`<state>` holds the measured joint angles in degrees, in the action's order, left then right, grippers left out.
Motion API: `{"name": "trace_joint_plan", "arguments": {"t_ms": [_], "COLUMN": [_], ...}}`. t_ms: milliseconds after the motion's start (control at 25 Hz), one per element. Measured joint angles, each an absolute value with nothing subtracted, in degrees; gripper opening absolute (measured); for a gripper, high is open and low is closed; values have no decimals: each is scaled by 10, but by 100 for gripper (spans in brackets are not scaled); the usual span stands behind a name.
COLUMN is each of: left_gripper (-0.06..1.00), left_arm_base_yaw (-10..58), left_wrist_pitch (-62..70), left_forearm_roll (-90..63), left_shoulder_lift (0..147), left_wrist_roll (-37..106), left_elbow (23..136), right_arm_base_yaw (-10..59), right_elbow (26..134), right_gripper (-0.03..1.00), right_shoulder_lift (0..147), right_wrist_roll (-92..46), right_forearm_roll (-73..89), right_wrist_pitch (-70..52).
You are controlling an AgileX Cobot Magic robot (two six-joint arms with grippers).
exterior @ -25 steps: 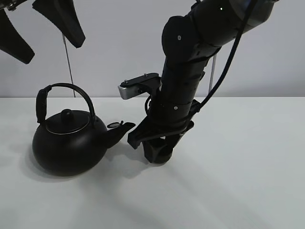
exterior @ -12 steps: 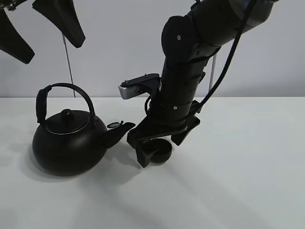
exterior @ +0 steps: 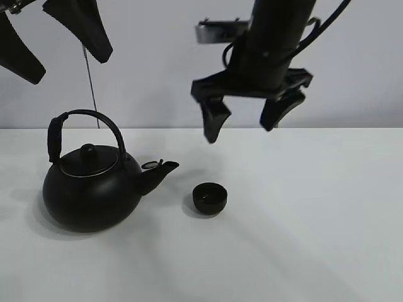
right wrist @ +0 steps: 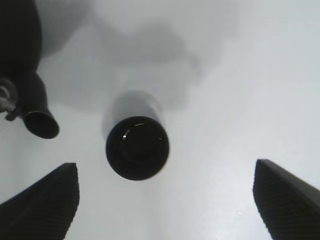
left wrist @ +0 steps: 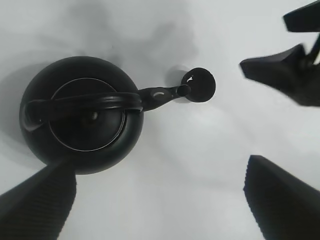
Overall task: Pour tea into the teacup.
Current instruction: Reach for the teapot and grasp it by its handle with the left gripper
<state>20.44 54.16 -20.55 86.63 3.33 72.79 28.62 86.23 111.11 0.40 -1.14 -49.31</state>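
The small black teacup (exterior: 209,197) stands upright on the white table, just right of the kettle's spout; it also shows in the right wrist view (right wrist: 137,147) and the left wrist view (left wrist: 201,85). The large black kettle (exterior: 91,187) with an arched handle stands to its left; it also shows in the left wrist view (left wrist: 82,115). My right gripper (exterior: 246,123) hangs open and empty well above the teacup. My left gripper (exterior: 60,50) is open and empty, high above the kettle at the upper left.
The white table (exterior: 315,239) meets a pale wall at the back. A thin dark rod (exterior: 90,82) stands behind the kettle.
My right gripper has let go of the teacup and risen straight up from the table; the teacup stays standing by the kettle's spout. The left gripper has not moved.
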Motion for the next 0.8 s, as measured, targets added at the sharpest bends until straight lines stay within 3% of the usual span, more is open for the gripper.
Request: {"name": "trace_joint_plan", "arguments": {"t_ms": [360,800], "left_gripper": [66,66], "left_arm_base_yaw": [204,204], "left_wrist_pitch": [542,542], "left_forearm_roll": [-205,-205], "left_shoulder_lift": [866,866], "left_wrist_roll": [33,33], "left_elbow": [728,728], "right_arm_base_yaw": [179,169], "right_elbow": [862,837], "right_gripper": [65,65], "right_shoulder_lift": [976,964], "right_wrist_roll": [55,60], "right_forearm_roll": [60,97], "right_wrist_pitch": [-535,-543]}}
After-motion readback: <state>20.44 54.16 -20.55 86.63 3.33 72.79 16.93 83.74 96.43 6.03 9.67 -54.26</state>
